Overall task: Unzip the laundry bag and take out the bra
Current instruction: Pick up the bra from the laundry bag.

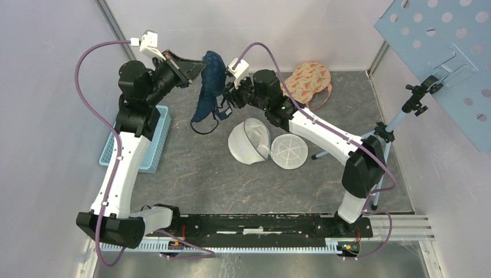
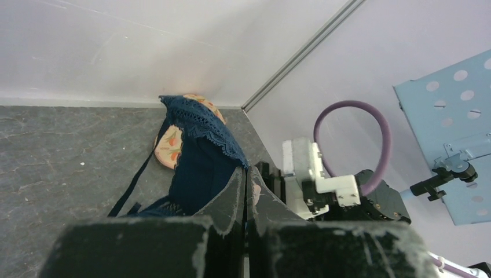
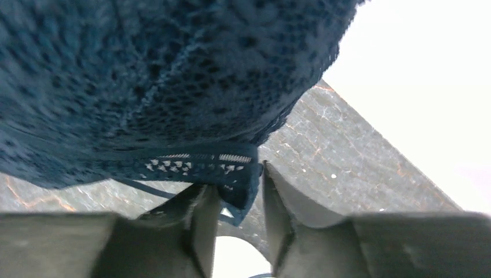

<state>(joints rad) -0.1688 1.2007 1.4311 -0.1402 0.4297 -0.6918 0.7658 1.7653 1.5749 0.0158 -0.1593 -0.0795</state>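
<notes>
**Navy bra held up by the left arm, right fingers around its band**

You have the navy bra (image 1: 211,78) out of the laundry bag (image 1: 248,142). It hangs in the air above the far part of the tabletop (image 1: 197,174), a little left of the middle.

The left gripper (image 2: 244,174) is raised high, and its two fingers are pressed together on the top lace edge of one cup. In the left wrist view you see no gap between them, only the fabric coming out above the tips. The cups and straps fall down from this point. You cannot tell from the pictures if the lowest strap touches the tabletop.

The right gripper (image 3: 234,179) is just beside the lower part of the bra. Its fingers stand about a quarter open, and the end of the lace band hangs in the gap between them. The right finger (image 3: 278,202) touches the band at its tip, but the two fingers are not squeezed together on it.

The laundry bag, white mesh, lies open near the middle of the tabletop, with its round flap beside it and touching it. A second bra (image 1: 307,81), orange with a flower print, lies at the far edge, right of the middle. A light blue basket (image 1: 156,145) stands at the left edge, partly under the left arm.
</notes>
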